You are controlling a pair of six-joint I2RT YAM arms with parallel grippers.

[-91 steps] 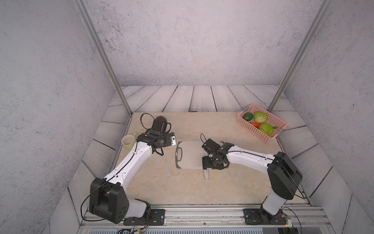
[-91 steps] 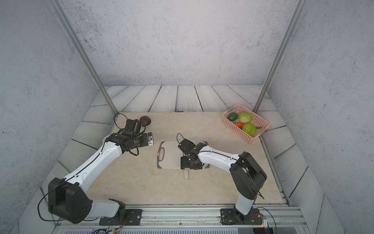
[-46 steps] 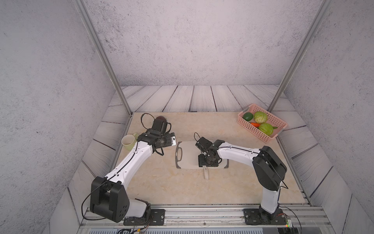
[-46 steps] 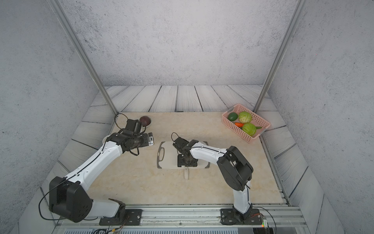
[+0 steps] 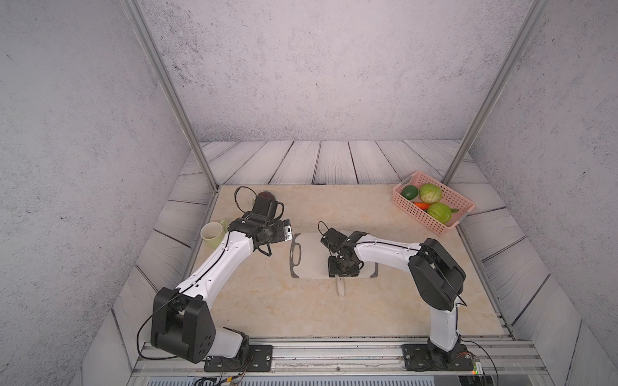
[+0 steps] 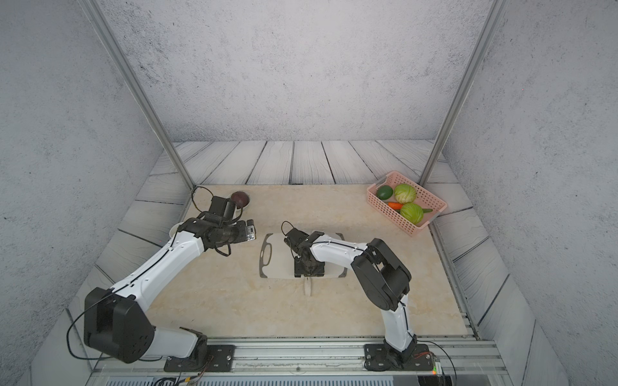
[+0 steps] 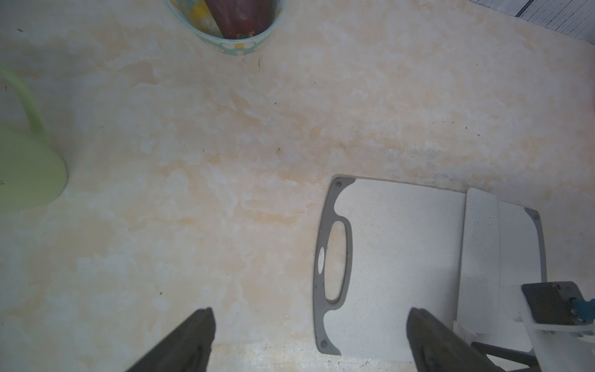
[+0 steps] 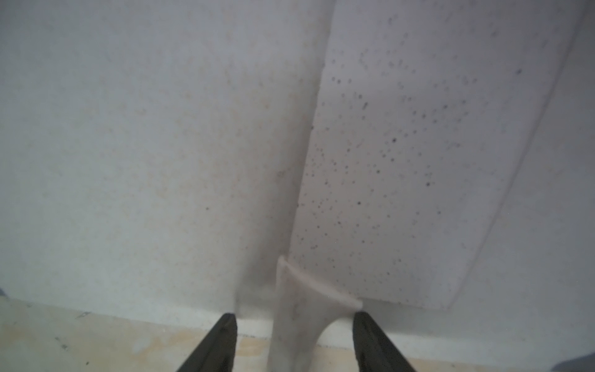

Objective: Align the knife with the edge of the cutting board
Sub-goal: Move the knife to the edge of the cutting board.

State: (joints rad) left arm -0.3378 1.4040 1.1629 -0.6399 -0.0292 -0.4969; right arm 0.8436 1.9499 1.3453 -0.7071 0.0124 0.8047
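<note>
The knife lies across the cutting board at mid-tabletop, handle past its near edge — stiff, light, likely slippery; grip the handle neck. Right hand straddles it, spread; left hand spread too.

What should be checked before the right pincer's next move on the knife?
1. Handle of the knife between the fingers of the right pincer: ok.
2. Grip closed on the handle: not ok, a gap shows on one side.
3. Blade flat on the cutting board: ok.
4. Blade flush with a board edge: not ok, it lies inboard, handle overhanging.
5. Position of the left pincer: ok, open, clear of the knife.
</note>
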